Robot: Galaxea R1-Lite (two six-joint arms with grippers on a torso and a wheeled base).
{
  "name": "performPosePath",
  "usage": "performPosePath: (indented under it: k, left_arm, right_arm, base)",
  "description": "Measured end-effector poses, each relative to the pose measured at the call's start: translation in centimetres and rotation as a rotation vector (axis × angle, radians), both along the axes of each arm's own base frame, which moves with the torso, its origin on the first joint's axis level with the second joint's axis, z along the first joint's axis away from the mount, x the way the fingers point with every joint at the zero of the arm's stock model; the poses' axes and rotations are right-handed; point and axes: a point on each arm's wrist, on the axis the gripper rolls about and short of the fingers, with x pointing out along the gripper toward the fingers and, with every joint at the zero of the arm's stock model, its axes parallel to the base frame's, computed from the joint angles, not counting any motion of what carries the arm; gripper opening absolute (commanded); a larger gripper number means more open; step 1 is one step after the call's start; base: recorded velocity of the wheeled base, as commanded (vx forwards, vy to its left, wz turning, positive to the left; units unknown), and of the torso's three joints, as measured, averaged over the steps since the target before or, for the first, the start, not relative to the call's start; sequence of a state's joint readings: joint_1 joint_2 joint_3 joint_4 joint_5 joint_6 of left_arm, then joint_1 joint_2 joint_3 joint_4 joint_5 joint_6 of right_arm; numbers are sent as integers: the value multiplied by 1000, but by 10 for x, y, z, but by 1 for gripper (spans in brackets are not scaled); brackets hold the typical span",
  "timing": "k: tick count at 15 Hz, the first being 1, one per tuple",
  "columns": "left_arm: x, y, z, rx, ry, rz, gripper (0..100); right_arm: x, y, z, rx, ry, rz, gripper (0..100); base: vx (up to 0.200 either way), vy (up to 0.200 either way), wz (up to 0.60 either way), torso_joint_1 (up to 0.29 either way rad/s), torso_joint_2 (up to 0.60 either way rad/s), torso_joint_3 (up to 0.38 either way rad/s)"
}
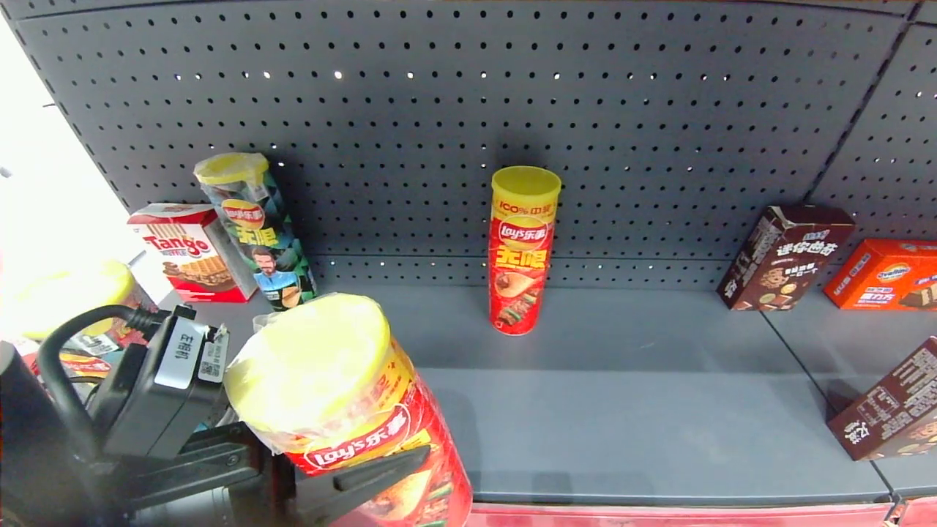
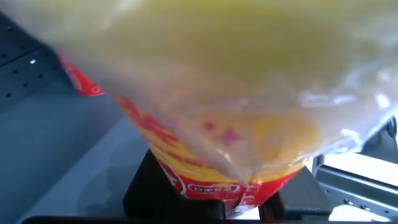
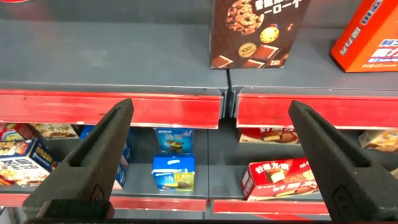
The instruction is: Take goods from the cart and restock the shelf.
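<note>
Right up close you've got the red chip can (image 1: 344,410) with its yellow lid, tilted, at the front-left corner of the shelf (image 1: 622,395). Your left gripper (image 1: 366,468) has its fingers (image 1: 381,465) pinching the can's body, and the wrist view has that lid looming right over the lens (image 2: 217,124). Your right gripper (image 3: 214,162) hangs off the shelf's red front edge, fingers (image 3: 93,162) spread wide with nothing between them.

Out on the shelf now: a brown box (image 1: 889,406) lies near the front right. Farther in, a second red can (image 1: 521,249) stands upright near the back, well apart from the rest. At back left, a patterned can (image 1: 256,230) leans beside a wafer box (image 1: 190,252). At back right, a dark brown box (image 1: 787,256) leans beside an orange box (image 1: 886,274). Behind it all runs the pegboard (image 1: 468,110).
</note>
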State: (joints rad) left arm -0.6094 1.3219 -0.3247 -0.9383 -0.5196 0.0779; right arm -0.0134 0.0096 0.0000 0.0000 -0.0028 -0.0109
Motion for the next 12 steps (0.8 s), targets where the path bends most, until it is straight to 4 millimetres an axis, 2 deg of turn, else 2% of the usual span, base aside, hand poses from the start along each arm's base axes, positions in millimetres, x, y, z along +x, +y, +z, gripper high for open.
performPosePath:
  k: [5,7,9,12]
  left_arm:
    - [-1,3,-1,14,-15,103,0]
    - [-1,3,-1,12,-11,101,0]
    - [0,3,1,7,-15,100,0]
    - [7,3,11,-18,-48,122,0]
  right_arm:
    - [-1,1,6,-45,-18,66,100]
    - [-5,2,30,-37,-70,87,100]
    - [-5,3,68,-30,-99,141,100]
    - [14,4,120,-70,-81,234,100]
  base:
    - [0,0,0,0,0,0]
    - [0,0,0,0,0,0]
    - [0,0,0,0,0,0]
    - [0,0,0,0,0,0]
